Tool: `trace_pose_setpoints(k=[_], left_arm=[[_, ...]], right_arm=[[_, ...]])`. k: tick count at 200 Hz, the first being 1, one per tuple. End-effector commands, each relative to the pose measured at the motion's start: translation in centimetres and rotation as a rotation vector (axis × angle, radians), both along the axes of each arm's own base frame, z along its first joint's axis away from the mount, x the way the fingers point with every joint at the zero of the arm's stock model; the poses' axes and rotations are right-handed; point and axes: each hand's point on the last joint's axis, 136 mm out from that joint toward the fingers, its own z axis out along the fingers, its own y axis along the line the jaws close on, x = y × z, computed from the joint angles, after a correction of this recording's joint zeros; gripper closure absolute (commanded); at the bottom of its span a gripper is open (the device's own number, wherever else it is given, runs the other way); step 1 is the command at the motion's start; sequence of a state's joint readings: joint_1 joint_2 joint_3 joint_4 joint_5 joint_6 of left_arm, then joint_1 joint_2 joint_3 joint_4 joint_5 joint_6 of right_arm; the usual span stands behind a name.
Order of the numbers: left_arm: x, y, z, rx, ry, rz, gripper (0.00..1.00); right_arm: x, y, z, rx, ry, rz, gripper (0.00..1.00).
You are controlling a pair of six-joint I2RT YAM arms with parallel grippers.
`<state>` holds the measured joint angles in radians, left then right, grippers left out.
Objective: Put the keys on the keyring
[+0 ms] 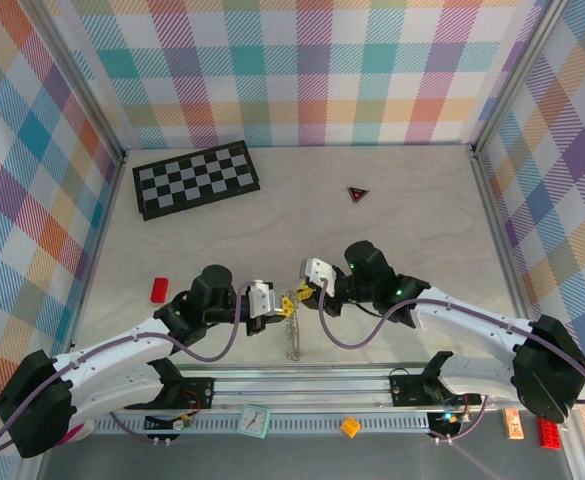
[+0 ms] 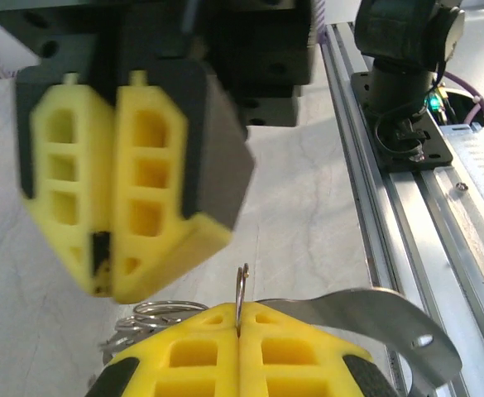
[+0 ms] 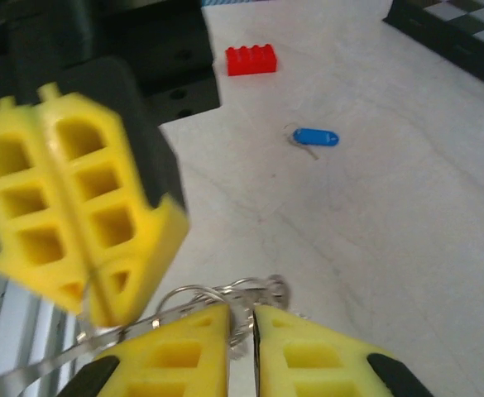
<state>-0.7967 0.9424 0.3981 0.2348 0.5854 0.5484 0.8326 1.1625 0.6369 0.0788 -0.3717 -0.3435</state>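
The keyring [image 1: 290, 306] hangs between my two grippers above the table's near middle. It is a bunch of silvery rings with a flat metal strip [image 1: 292, 340] dangling below. My left gripper [image 2: 238, 327] is shut on one upright ring [image 2: 242, 291] of the bunch, and the strip [image 2: 374, 318] curves off to its right. My right gripper [image 3: 242, 318] faces it with its jaws a narrow gap apart, and small rings [image 3: 262, 291] sit beyond that gap. A blue-headed key [image 3: 314, 136] lies flat on the table beyond. From above, the left gripper [image 1: 278, 312] and right gripper [image 1: 303, 294] nearly touch.
A red brick [image 1: 159, 289] lies at the left by the left arm. The black-and-white checkerboard [image 1: 196, 178] sits at the back left, and a small dark triangle [image 1: 358, 194] at the back middle. The aluminium rail [image 1: 302, 380] runs along the near edge.
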Motion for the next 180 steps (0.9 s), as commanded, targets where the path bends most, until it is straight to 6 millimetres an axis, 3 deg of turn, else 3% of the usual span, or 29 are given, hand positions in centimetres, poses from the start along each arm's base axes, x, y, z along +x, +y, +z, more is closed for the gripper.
trace_pose_setpoints(k=[1,30,56,127,153,180], left_arm=[[-0.8,-0.5,2.0,-0.03,-0.122,-0.071,1.0],[-0.6,-0.6,1.6,0.021,-0.203,-0.055,1.0],[0.2,-0.5,1.3,0.084,-0.313,-0.007,1.0],[0.9,-1.0,1.7,0.143,-0.457,0.037,1.0],[0.9,-1.0,2.0,0.137,-0.463,0.041,1.0],[1.1,-0.9,2.4,0.125,-0.454,0.06,1.0]], right_arm=[[1.7,0.7,1.9,0.045,-0.05,-0.064,0.83],[1.4,0.3,2.1,0.052,-0.04,-0.075,0.78],[1.1,-1.5,1.9,0.027,-0.025,-0.138,0.74],[2.3,-8.6,-1.2,-0.128,0.285,-0.64,0.66],[1.2,-8.1,-1.7,-0.169,0.369,-0.604,0.66],[0.7,-7.8,-1.4,-0.158,0.334,-0.545,0.67]])
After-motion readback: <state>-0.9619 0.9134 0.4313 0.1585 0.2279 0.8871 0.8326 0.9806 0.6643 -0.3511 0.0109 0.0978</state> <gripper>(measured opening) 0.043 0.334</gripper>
